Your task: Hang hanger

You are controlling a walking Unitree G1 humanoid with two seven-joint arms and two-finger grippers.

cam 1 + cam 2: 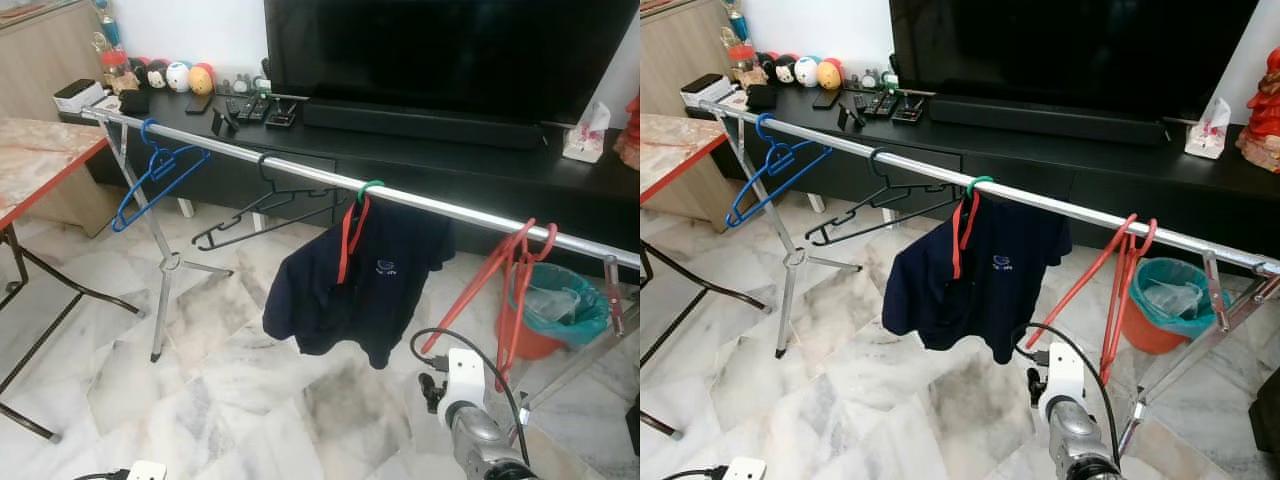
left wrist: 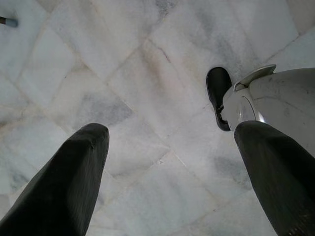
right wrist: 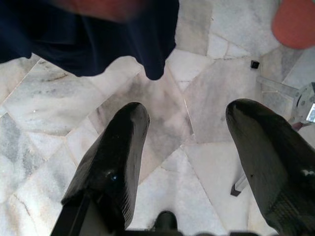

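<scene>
A silver clothes rail runs across the room on tripod stands. On it hang a blue hanger, a black hanger, a green hanger carrying a navy shirt, and a bunch of red hangers near the right end. My right arm is low, below the shirt and beside the red bunch. In the right wrist view my right gripper is open and holds nothing, with the shirt's hem just ahead. My left gripper hangs open over the marble floor.
Behind the rail, a black TV console carries a large TV, toys and a tissue box. A table stands at the left. An orange bin with a teal liner sits by the right stand. My foot rests on the floor.
</scene>
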